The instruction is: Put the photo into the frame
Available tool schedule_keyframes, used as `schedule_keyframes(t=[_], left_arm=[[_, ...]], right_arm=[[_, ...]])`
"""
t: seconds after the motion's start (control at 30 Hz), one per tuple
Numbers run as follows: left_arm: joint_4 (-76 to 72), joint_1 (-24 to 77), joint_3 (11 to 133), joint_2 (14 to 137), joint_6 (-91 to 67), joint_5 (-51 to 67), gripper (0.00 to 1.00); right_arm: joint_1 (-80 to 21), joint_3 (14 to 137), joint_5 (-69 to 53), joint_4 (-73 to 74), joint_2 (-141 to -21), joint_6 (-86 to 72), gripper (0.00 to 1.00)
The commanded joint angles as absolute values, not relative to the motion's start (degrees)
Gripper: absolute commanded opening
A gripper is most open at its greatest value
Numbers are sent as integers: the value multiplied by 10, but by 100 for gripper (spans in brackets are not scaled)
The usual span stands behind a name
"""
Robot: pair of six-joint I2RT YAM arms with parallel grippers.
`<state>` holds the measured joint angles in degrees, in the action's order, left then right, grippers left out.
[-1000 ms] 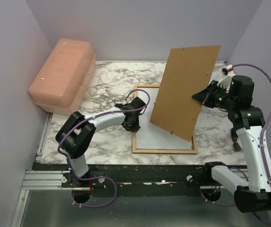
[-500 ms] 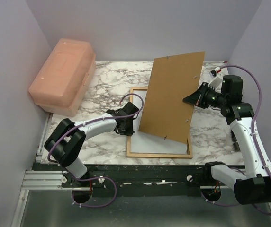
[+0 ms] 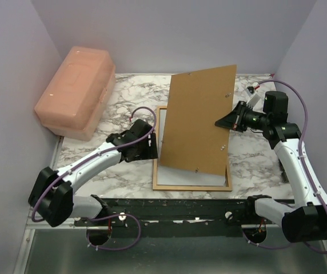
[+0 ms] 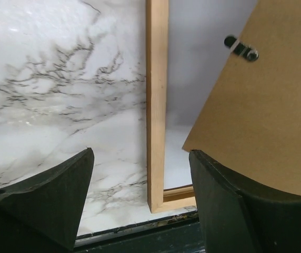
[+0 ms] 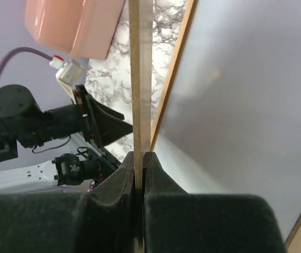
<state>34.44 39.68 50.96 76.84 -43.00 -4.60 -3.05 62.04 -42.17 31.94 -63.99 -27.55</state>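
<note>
The orange-brown frame [image 3: 191, 187] lies flat on the marble table, and its left rail [image 4: 157, 105] runs up the left wrist view. A plain white surface [image 3: 186, 178] fills its opening. No printed side shows, so I cannot tell whether this is the photo. My right gripper [image 3: 224, 122] is shut on the right edge of the brown backing board [image 3: 200, 120], which slants over the frame. The right wrist view shows the board edge-on [image 5: 141, 63] between the jaws [image 5: 141, 156]. My left gripper [image 3: 145, 148] stands open just left of the frame's rail, holding nothing [image 4: 140, 158].
A pink plastic box [image 3: 75, 91] stands at the table's back left against the wall. The table's dark front edge [image 4: 140, 237] lies just beyond the frame's near corner. Purple walls close in the left, back and right sides.
My left gripper has opened and drawn back left off the frame's left rail. The right gripper has carried the backing board left, further over the frame. The frame slid slightly left.
</note>
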Motion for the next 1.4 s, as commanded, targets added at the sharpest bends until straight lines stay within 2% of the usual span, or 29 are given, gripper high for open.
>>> schedule_keyframes(t=[0.0,0.17,0.43,1.1,1.37], left_arm=[[375,348,493,697,-412,-40,75],[393,289,480,641,-396,-16,75],[406,250,484,624,-394,-19,75],[455,250,614,646,-361,-44,75],[467,251,638,662,-354,-47,75]], right_arm=[[-30,610,-519,228,-635,-305,0],[-29,581,-621,121,-634,-386,1],[-29,558,-672,20,-640,-471,1],[-29,505,-697,-22,-650,-470,1],[-29,460,-708,-96,-652,-511,1]])
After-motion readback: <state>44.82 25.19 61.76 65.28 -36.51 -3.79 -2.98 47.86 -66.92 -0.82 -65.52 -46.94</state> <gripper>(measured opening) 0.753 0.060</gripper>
